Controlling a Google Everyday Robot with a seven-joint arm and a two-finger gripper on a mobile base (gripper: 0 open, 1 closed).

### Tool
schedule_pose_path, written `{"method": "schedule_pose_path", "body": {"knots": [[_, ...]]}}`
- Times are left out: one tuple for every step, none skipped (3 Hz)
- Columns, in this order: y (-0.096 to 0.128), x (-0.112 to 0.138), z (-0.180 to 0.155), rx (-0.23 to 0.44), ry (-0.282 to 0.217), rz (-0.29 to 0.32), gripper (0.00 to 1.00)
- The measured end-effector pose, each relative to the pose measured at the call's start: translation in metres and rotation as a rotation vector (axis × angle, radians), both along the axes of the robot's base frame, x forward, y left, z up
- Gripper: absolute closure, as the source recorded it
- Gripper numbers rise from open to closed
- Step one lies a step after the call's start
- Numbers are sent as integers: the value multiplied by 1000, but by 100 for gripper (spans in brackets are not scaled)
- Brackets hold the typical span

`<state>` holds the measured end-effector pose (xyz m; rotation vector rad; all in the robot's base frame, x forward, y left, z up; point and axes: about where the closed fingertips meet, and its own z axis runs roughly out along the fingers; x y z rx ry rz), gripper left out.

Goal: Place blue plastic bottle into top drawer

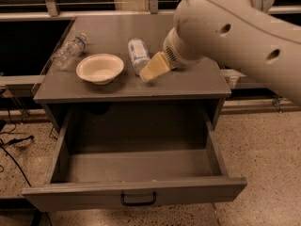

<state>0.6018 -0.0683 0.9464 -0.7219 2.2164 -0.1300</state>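
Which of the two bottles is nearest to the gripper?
The blue plastic bottle, on the right of the bowl: the gripper hovers just beside it. The clear bottle lies beyond the bowl.

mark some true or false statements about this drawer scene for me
1. The top drawer is pulled open. True.
2. The blue plastic bottle lies inside the drawer. False: it lies on the cabinet top, beside the white bowl.
3. The gripper is over the cabinet top, close beside the blue plastic bottle. True.
4. The clear water bottle stands upright. False: it lies on its side near the cabinet top's edge.
5. The white bowl sits between the two bottles. True.
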Motion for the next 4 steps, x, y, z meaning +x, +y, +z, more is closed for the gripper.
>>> {"method": "schedule_pose_path", "body": {"knots": [[18,11,-1,67,-48,-33,0],[31,23,-10,133,-52,-30,0],[44,35,-23,176,-43,-5,0],[57,51,-39,191,-28,19,0]]}}
